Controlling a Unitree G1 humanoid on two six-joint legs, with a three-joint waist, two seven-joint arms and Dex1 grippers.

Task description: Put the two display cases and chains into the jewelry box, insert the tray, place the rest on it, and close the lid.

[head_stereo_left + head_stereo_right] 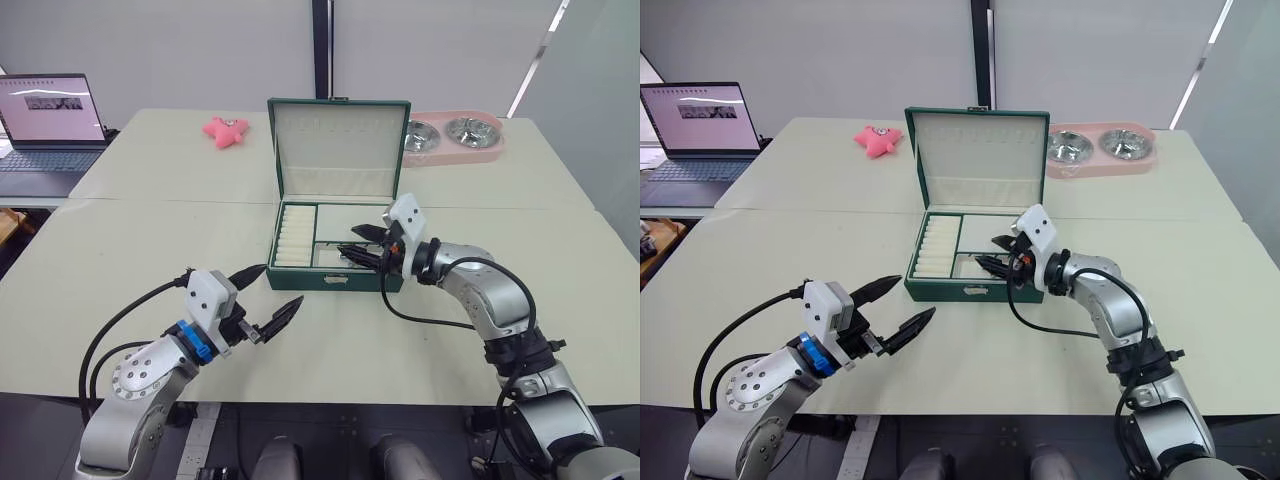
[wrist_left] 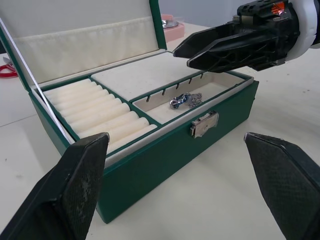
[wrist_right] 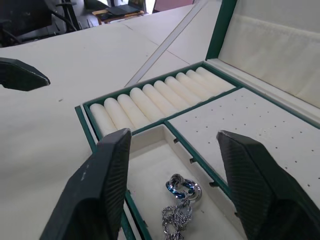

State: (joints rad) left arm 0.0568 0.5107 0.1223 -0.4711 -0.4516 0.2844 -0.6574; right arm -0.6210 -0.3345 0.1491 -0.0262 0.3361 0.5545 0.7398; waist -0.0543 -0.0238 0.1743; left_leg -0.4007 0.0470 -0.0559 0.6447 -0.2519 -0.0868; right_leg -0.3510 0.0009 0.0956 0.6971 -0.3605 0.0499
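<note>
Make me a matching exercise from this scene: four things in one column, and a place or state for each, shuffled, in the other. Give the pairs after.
Things:
1. dark green jewelry box
2. silver metal chain
3. pink double-bowl tray
4. left tool

Places or states:
A. at the table's far edge, behind the box
B. open, hovering over bare table in front of the box
C. lid raised, green-rimmed tray seated inside
D. lying in the tray's front compartment

Pairs: 1-C, 2-D, 3-A, 4-B
</note>
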